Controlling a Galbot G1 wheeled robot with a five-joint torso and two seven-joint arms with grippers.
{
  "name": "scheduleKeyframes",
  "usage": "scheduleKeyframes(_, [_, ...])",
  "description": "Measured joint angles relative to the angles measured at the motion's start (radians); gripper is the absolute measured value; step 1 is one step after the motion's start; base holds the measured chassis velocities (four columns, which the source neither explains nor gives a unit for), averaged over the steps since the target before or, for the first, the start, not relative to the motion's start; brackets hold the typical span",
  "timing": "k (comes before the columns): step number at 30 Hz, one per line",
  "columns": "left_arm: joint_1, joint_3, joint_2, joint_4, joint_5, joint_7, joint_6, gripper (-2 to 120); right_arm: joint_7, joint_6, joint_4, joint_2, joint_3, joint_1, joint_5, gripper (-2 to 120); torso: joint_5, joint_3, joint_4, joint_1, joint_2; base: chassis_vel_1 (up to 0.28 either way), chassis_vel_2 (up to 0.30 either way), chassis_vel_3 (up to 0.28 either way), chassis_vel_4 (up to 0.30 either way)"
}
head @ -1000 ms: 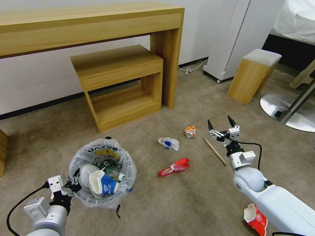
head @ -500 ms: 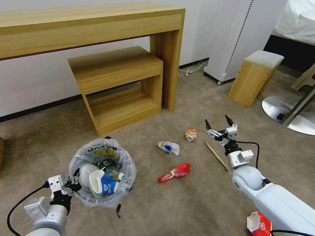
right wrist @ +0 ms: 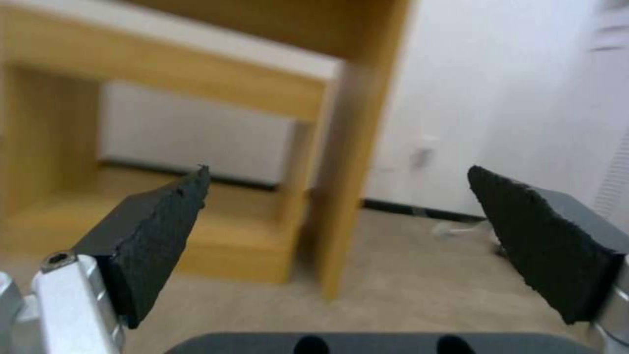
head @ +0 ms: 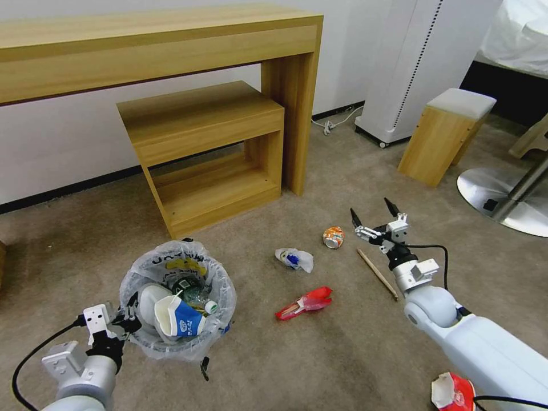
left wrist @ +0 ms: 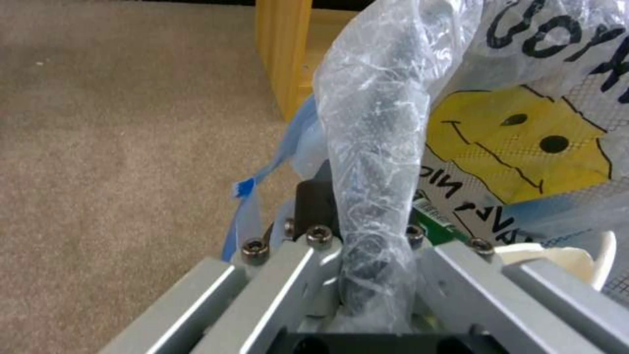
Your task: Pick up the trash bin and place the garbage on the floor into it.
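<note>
My left gripper (head: 130, 319) was low on my left side, and its fingers (left wrist: 314, 211) were closed on the rim of the trash bin (head: 177, 348), pinching the rim together with the clear plastic bag (left wrist: 373, 147) that lined it. The bag had black letters and a yellow smiling face. The bin sat on the beige carpet floor (head: 342, 354), just in front of my left arm. Inside the bin I saw a white slipper (head: 149, 299), a blue and white paper cup (head: 180, 322) and a small bottle (head: 201, 302).

My right gripper (head: 374, 212) was held above the floor on my right side, and its fingers (right wrist: 157, 231) were spread wide with nothing between them. They pointed toward the wooden bench (head: 160, 51) and the lower shelf unit (head: 205, 148) under it.

Some garbage lay on the floor between my two arms. A crushed orange can (head: 333, 237) was near the right gripper, a little to its left. A wooden stick (head: 377, 274) lay on the carpet just below that gripper. A white wrapper with a blue mark (head: 294, 259) was further left, and a red wrapper (head: 304, 302) lay nearer to me than it. One more red and white wrapper (head: 452, 393) was close beside my right forearm.
</note>
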Motion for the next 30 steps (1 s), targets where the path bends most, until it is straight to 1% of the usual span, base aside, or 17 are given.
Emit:
scheduleKeyframes(2, [-0.007,0.0,-0.004,0.002,-0.002,0.0,-0.001,1,-0.163,0.027,-0.056,-0.044,-0.08,0.075,0.043,100,-0.0003,0.0,0.0003,0.0,0.0,0.0,0.0,0.0,0.0])
scheduleKeyframes(3, [-0.007,0.0,-0.004,0.002,-0.002,0.0,-0.001,1,-0.163,0.027,-0.056,-0.044,-0.08,0.075,0.043,100,-0.0003,0.0,0.0003,0.0,0.0,0.0,0.0,0.0,0.0])
scheduleKeyframes(5, [-0.021,0.003,-0.003,0.009,-0.006,0.0,-0.001,1,-0.266,0.066,-0.119,-0.061,-0.132,0.114,0.054,100,-0.0001,0.0,0.0005,0.0,0.0,0.0,0.0,0.0,0.0])
scheduleKeyframes(6, [-0.028,0.005,-0.002,0.014,-0.009,0.0,-0.001,1,-0.311,0.089,-0.161,-0.063,-0.151,0.123,0.048,100,-0.0001,0.0,-0.0001,0.0,0.0,0.0,0.0,0.0,0.0])
scheduleKeyframes(7, [-0.031,0.008,-0.003,0.021,-0.01,0.0,-0.001,1,-0.343,0.107,-0.209,-0.056,-0.165,0.131,0.028,100,-0.0001,0.0,-0.0004,0.0,0.0,0.0,0.0,0.0,0.0])
scheduleKeyframes(9, [-0.032,0.008,-0.004,0.024,-0.01,0.001,-0.002,1,-0.36,0.118,-0.242,-0.049,-0.175,0.136,0.019,100,-0.0001,0.0,-0.0004,0.0,0.0,0.0,0.0,0.0,0.0])
scheduleKeyframes(11, [-0.033,0.01,-0.01,0.031,-0.008,0.003,-0.004,1,-0.413,0.139,-0.349,-0.017,-0.203,0.15,-0.009,100,0.0004,0.0,-0.0003,0.0,0.0,0.0,0.0,0.0,0.0])
scheduleKeyframes(12, [-0.033,0.01,-0.01,0.031,-0.008,0.003,-0.004,1,-0.413,0.139,-0.349,-0.017,-0.203,0.15,-0.009,100,0.0004,0.0,-0.0003,0.0,0.0,0.0,0.0,0.0,0.0])
scheduleKeyframes(15, [-0.036,0.011,-0.02,0.034,-0.007,0.005,-0.006,1,-0.471,0.167,-0.513,0.061,-0.248,0.185,-0.05,100,-0.0002,0.0,-0.0003,0.0,0.0,0.0,0.0,0.0,0.0])
scheduleKeyframes(16, [-0.035,0.012,-0.023,0.034,-0.005,0.005,-0.006,1,-0.483,0.177,-0.551,0.085,-0.257,0.194,-0.06,100,0.0002,0.0,-0.0002,0.0,0.0,0.0,0.0,0.0,0.0])
scheduleKeyframes(17, [-0.035,0.012,-0.023,0.034,-0.005,0.005,-0.006,1,-0.483,0.177,-0.551,0.085,-0.257,0.194,-0.06,100,0.0002,0.0,-0.0002,0.0,0.0,0.0,0.0,0.0,0.0])
scheduleKeyframes(20, [-0.03,0.011,-0.037,0.036,0.002,0.008,-0.007,1,-0.53,0.202,-0.703,0.186,-0.319,0.242,-0.087,100,-0.0002,0.0,0.0004,0.0,0.0,0.0,0.0,0.0,0.0])
scheduleKeyframes(21, [-0.03,0.011,-0.037,0.036,0.002,0.008,-0.007,1,-0.53,0.202,-0.703,0.186,-0.319,0.242,-0.087,100,-0.0002,0.0,0.0004,0.0,0.0,0.0,0.0,0.0,0.0])
scheduleKeyframes(24, [-0.026,0.009,-0.046,0.037,0.005,0.01,-0.009,1,-0.579,0.234,-0.837,0.267,-0.347,0.27,-0.108,100,0.0,0.0,0.0001,0.0,0.0,0.0,0.0,0.0,0.0])
scheduleKeyframes(26, [-0.026,0.009,-0.047,0.038,0.005,0.01,-0.009,1,-0.585,0.237,-0.858,0.282,-0.355,0.274,-0.111,100,0.0001,0.0,0.0001,0.0,0.0,0.0,0.0,0.0,0.0])
scheduleKeyframes(29, [-0.027,0.004,-0.05,0.038,0.004,0.01,-0.01,1,-0.615,0.26,-0.97,0.356,-0.391,0.298,-0.121,100,-0.0007,0.0,-0.0003,0.0,0.0,0.0,0.0,0.0,0.0])
scheduleKeyframes(30, [-0.027,0.004,-0.05,0.038,0.004,0.01,-0.01,1,-0.615,0.26,-0.97,0.356,-0.391,0.298,-0.121,100,-0.0007,0.0,-0.0003,0.0,0.0,0.0,0.0,0.0,0.0])
